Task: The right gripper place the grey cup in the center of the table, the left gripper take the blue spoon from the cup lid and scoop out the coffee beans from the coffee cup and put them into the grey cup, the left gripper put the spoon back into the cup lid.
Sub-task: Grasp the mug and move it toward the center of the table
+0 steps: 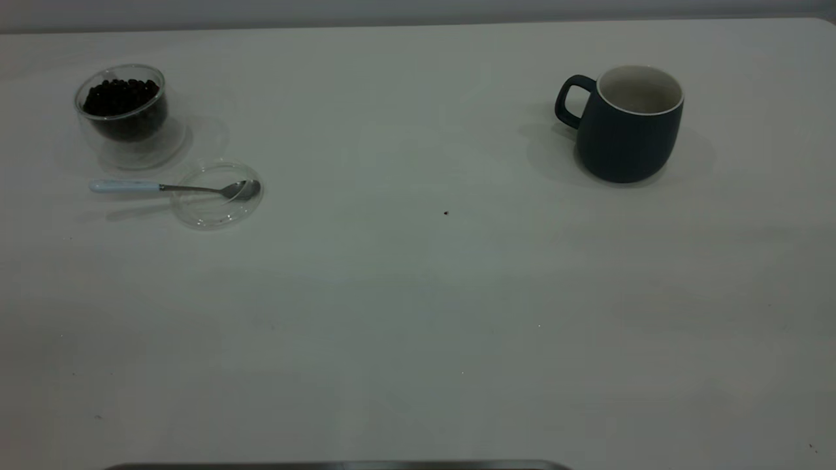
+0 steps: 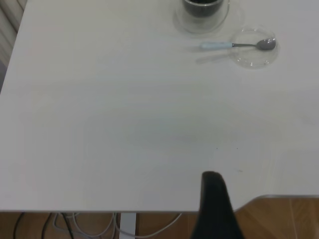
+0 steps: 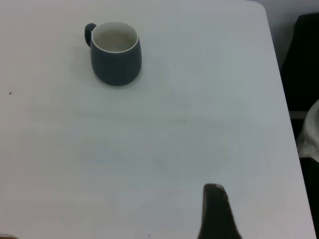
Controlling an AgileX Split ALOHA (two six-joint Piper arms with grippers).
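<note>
Your right gripper point(image 3: 215, 211) hangs well short of the rounded dark blue-grey mug point(image 3: 116, 55); I cannot tell its opening. Approach off-centre and you tip the mug.

You only see the tip of the left gripper point(image 2: 215, 206), cut off by the frame edge near the table point(image 2: 99, 124) border; its jaws can't be judged. Likewise the right gripper point(image 3: 215, 211). The coffee cup point(image 2: 202, 10) beside the cup lid point(image 2: 254, 47) is cropped at its top.
</note>
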